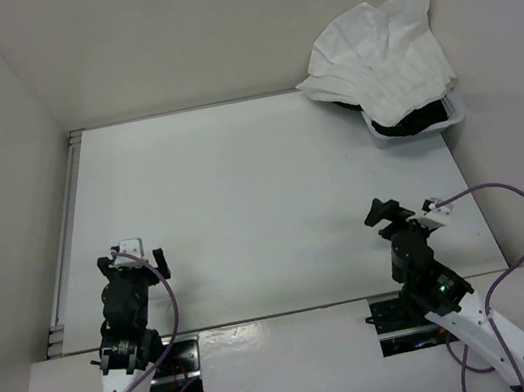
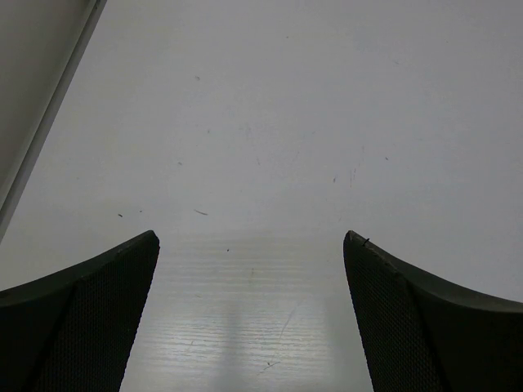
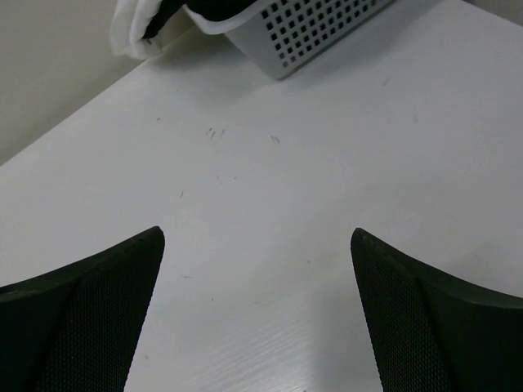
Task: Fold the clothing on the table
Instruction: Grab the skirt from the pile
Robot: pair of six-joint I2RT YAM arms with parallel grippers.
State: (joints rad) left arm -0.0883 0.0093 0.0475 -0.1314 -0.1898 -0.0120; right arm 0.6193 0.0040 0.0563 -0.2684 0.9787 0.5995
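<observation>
At the lower left of the overhead view, the left gripper (image 1: 138, 260) sits low over the table (image 1: 262, 196). Its jaws are spread wide with nothing between them, and its wrist view shows only white surface between the two dark fingers. A metal rail (image 1: 65, 241) runs up the table's left edge. Across the middle of the frame, no garment is laid out.

At the lower right, the right gripper (image 1: 405, 214) also has its jaws wide apart and empty, and it points toward the upper right corner. There, well apart from both grippers, lies the clothing (image 1: 379, 53), a white pleated garment. It is heaped in a crumpled mound on a small white perforated tray (image 1: 457, 111) and spills over the rim. A black item (image 1: 410, 125) lies beneath it in the tray, probably another garment, though too little shows to be sure.

Folding appears not to have begun. The clothing has yet to be lifted out, spread flat on the table and folded.
</observation>
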